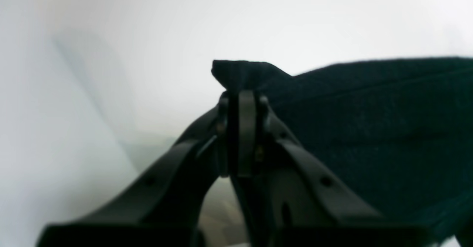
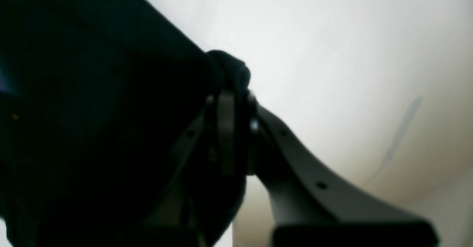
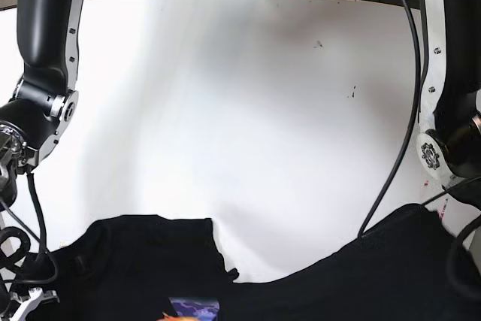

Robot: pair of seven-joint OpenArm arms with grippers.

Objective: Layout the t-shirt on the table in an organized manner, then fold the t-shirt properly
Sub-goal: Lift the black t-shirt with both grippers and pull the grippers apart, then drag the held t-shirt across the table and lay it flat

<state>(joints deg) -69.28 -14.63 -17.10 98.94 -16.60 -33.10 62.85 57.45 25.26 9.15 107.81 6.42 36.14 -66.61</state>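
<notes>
1. Far right of the base view, at about three o'clock, stands the right arm (image 3: 46,58). Its claw (image 2: 231,103) drops out of that frame, but its wrist view shows the jaws pressed tight together on a bunched nub of the t-shirt (image 3: 143,268), black cloth filling everything to the left of the pinch.
2. Why grip so near an edge? My read: a corner hold lets the arm pull the fabric taut instead of dragging a lump.
3. Moving to six o'clock, the t-shirt hangs in the air well above the desk (image 3: 240,110), draped in a shallow sag between the two arms. A strip of purple and orange print peeks out at the very bottom.
4. The dip in the middle says the cloth is slack there, so I judge the spreading step is underway and no fold has begun.
5. The wide white desk beyond, from ten to two o'clock, is where the garment needs to be laid flat.
6. Over at nine o'clock, the left arm (image 3: 443,110). Its claw (image 1: 242,99) is clamped fully closed on a folded black corner, the fabric fanning off to the right.
7. Both pinches look small, so a slip during a pull is the risk.
</notes>
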